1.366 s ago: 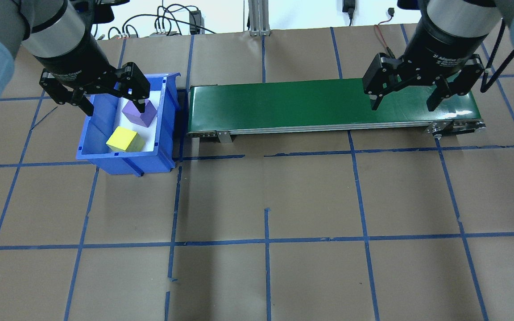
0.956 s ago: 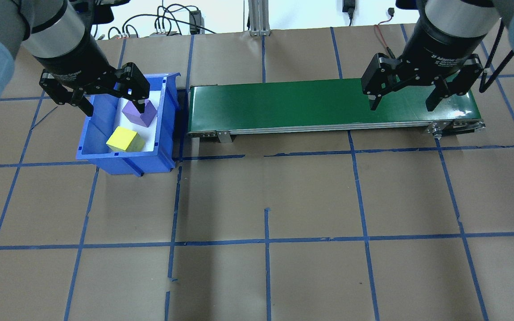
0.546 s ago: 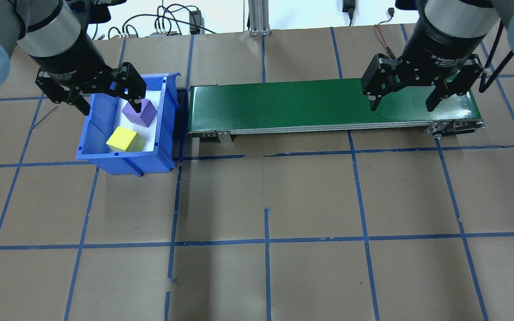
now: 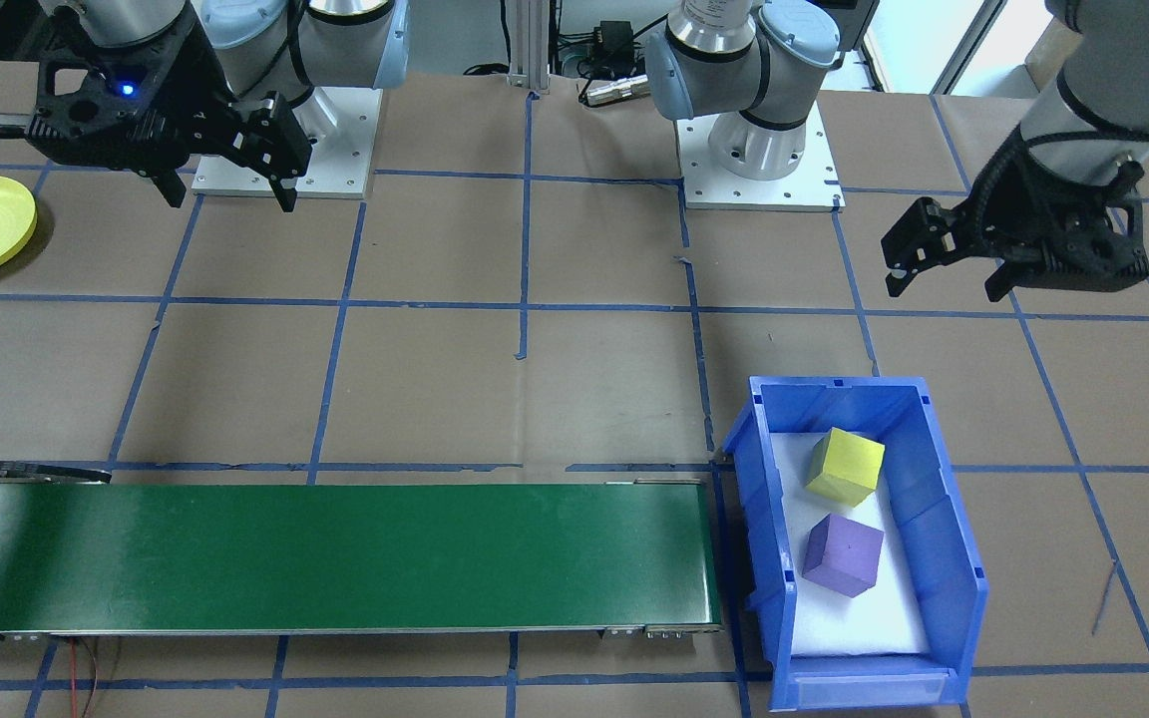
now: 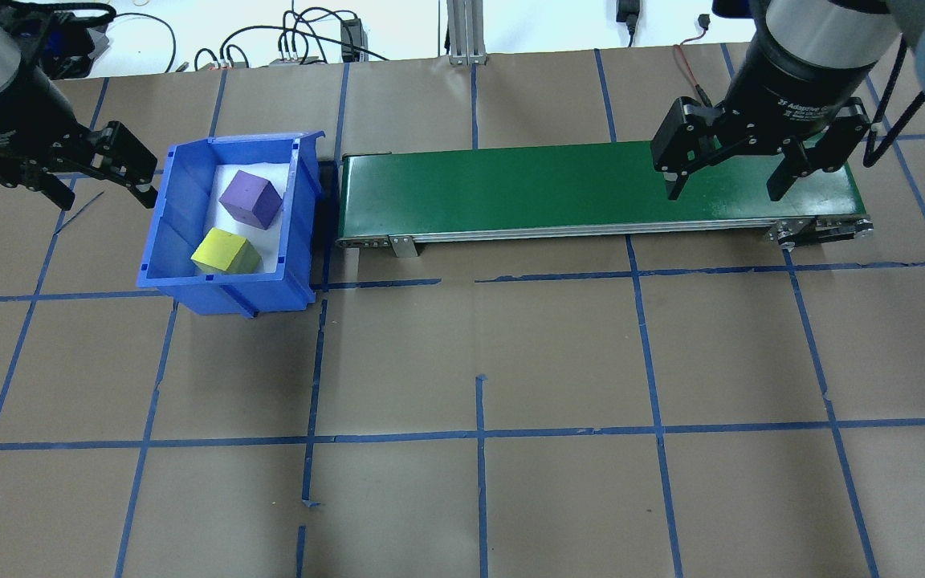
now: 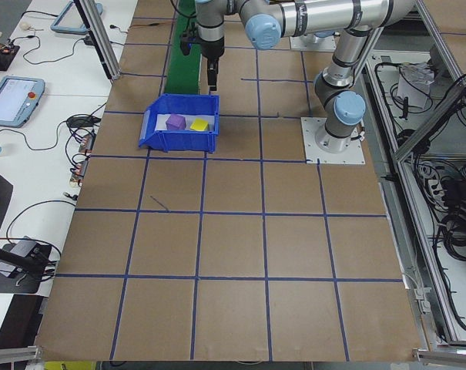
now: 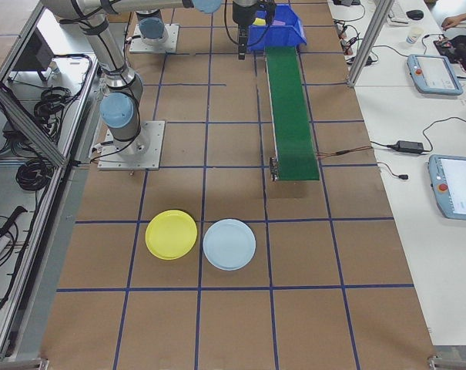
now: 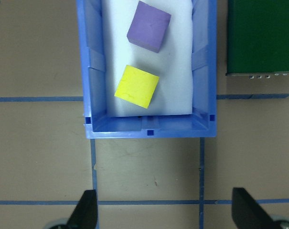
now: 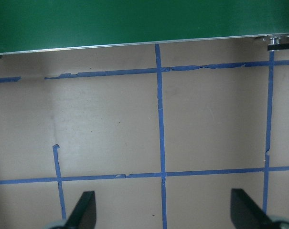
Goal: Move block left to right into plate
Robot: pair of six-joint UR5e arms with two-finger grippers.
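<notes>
Purple block (image 5: 250, 199) and yellow block (image 5: 226, 251) inside the blue bin (image 5: 159, 241), left pincer (image 5: 98, 178) spread wide and empty beside it, right pincer (image 5: 726, 178) likewise spread, empty, above the bare table beside the green belt (image 5: 511, 189).

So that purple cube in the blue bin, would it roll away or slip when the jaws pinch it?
Probably not. The purple cube has flat faces and sits flat on the white pad in the blue bin, so it should stay put rather than roll. Its matte, foam-like look suggests it is light and grippy, perhaps slightly squashy. The yellow cube lies close, so a nudge might bump it.
</notes>
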